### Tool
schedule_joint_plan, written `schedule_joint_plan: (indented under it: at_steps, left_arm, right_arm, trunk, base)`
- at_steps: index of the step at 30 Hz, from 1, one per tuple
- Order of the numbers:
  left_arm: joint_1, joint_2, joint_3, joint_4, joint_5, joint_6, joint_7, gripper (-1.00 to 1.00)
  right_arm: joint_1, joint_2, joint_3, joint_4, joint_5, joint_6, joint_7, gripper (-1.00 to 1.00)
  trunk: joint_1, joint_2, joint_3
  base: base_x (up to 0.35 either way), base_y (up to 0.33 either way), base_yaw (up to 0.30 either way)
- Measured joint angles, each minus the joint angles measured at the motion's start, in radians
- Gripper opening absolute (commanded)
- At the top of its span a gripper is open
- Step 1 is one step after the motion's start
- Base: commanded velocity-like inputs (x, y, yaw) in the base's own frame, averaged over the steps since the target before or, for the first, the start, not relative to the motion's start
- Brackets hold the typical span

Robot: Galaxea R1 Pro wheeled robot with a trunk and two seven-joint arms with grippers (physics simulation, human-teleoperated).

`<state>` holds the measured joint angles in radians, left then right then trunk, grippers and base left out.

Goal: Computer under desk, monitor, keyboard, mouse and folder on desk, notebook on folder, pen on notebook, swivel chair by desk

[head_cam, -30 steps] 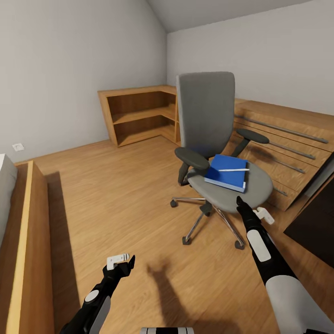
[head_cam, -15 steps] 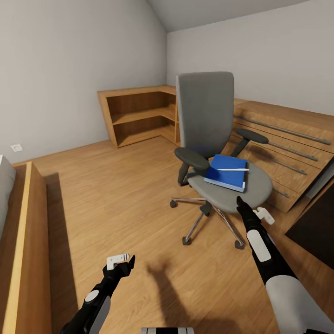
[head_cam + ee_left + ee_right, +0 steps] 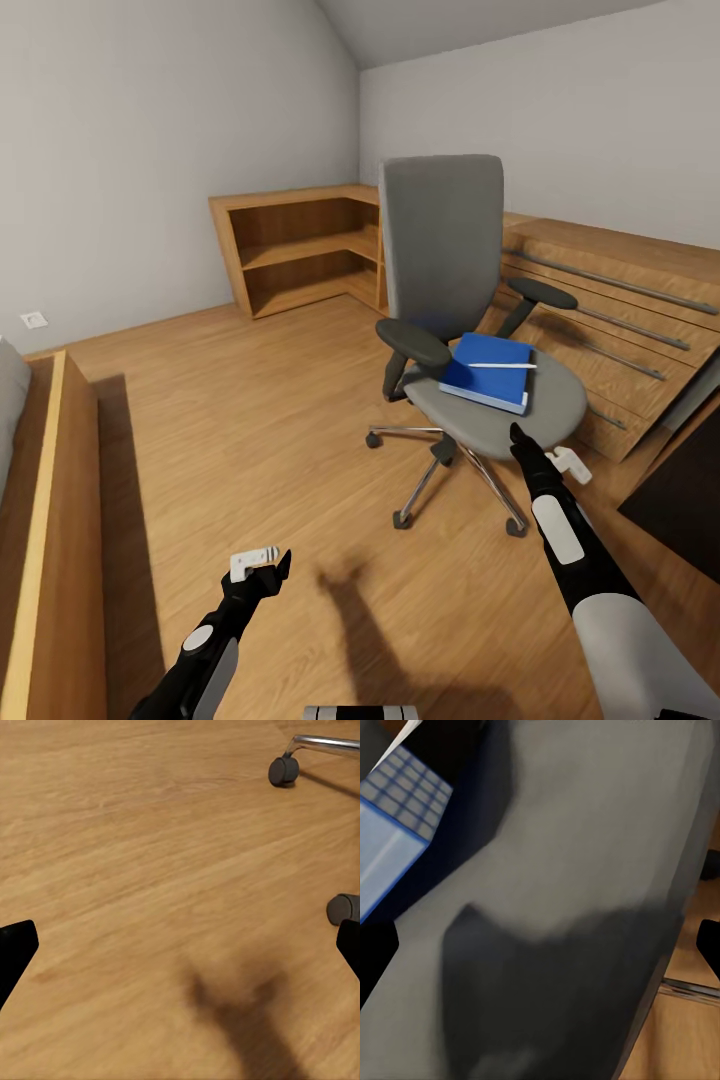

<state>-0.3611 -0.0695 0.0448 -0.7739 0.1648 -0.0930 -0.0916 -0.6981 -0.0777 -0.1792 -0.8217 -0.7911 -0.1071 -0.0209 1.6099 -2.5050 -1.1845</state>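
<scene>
The blue folder [image 3: 489, 371] lies on the swivel chair [image 3: 470, 330] seat with the white pen [image 3: 503, 366] resting loose on top. Lift the folder carelessly and I'd expect that pen to roll off onto the floor; push against the seat and the chair could wheel away. The right tool [image 3: 545, 455] hangs at the chair's front edge, arm stretched forward, its fingers spread and holding nothing. The left tool [image 3: 262, 565] sits low over bare floor, well apart from the chair, also spread.
</scene>
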Motion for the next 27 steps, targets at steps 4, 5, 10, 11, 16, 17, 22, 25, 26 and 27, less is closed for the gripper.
schedule_joint_plan:
  at_steps: [4, 5, 10, 11, 16, 17, 22, 25, 26, 27]
  left_arm:
    - [0.0, 0.0, 0.0, 0.0, 0.0, 0.0, 0.0, 1.0]
    - [0.0, 0.0, 0.0, 0.0, 0.0, 0.0, 0.0, 1.0]
    - [0.0, 0.0, 0.0, 0.0, 0.0, 0.0, 0.0, 1.0]
    - [0.0, 0.0, 0.0, 0.0, 0.0, 0.0, 0.0, 1.0]
    - [0.0, 0.0, 0.0, 0.0, 0.0, 0.0, 0.001, 1.0]
    - [0.0, 0.0, 0.0, 0.0, 0.0, 0.0, 0.001, 1.0]
    - [0.0, 0.0, 0.0, 0.0, 0.0, 0.001, 0.0, 1.0]
    - [0.0, 0.0, 0.0, 0.0, 0.0, 0.0, 0.0, 1.0]
    - [0.0, 0.0, 0.0, 0.0, 0.0, 0.0, 0.0, 1.0]
    - [0.0, 0.0, 0.0, 0.0, 0.0, 0.0, 0.0, 1.0]
  right_arm:
    - [0.0, 0.0, 0.0, 0.0, 0.0, 0.0, -0.001, 1.0]
    - [0.0, 0.0, -0.001, 0.0, 0.001, 0.001, -0.001, 1.0]
    - [0.0, 0.0, 0.0, 0.0, 0.0, 0.001, 0.0, 1.0]
    - [0.0, 0.0, 0.0, 0.0, 0.001, 0.001, 0.0, 1.0]
    - [0.0, -0.001, -0.001, 0.0, 0.002, 0.0, 0.0, 1.0]
    - [0.0, -0.001, -0.001, 0.0, 0.002, 0.0, -0.001, 1.0]
    - [0.0, -0.001, 0.0, 0.0, 0.002, 0.001, 0.001, 1.0]
    - [0.0, -0.001, 0.0, 0.0, 0.001, 0.0, 0.0, 1.0]
    - [0.0, -0.001, 0.0, -0.001, 0.002, 0.0, 0.0, 1.0]
    - [0.0, -0.001, -0.001, -0.001, 0.002, 0.001, 0.0, 1.0]
  trunk:
    - [0.0, 0.0, 0.0]
    - [0.0, 0.0, 0.0]
    - [0.0, 0.0, 0.0]
    - [0.0, 0.0, 0.0]
    - [0.0, 0.0, 0.0]
    - [0.0, 0.0, 0.0]
    - [0.0, 0.0, 0.0]
    - [0.0, 0.0, 0.0]
    - [0.0, 0.0, 0.0]
    - [0.0, 0.0, 0.0]
  base:
    - [0.091, 0.0, 0.0]
    - [0.192, 0.0, 0.0]
    - [0.125, 0.0, 0.0]
    - [0.029, 0.0, 0.0]
    - [0.07, 0.0, 0.0]
    - [0.192, 0.0, 0.0]
    - [0.112, 0.0, 0.0]
    - [0.018, 0.0, 0.0]
    - [0.007, 0.0, 0.0]
    - [0.004, 0.0, 0.0]
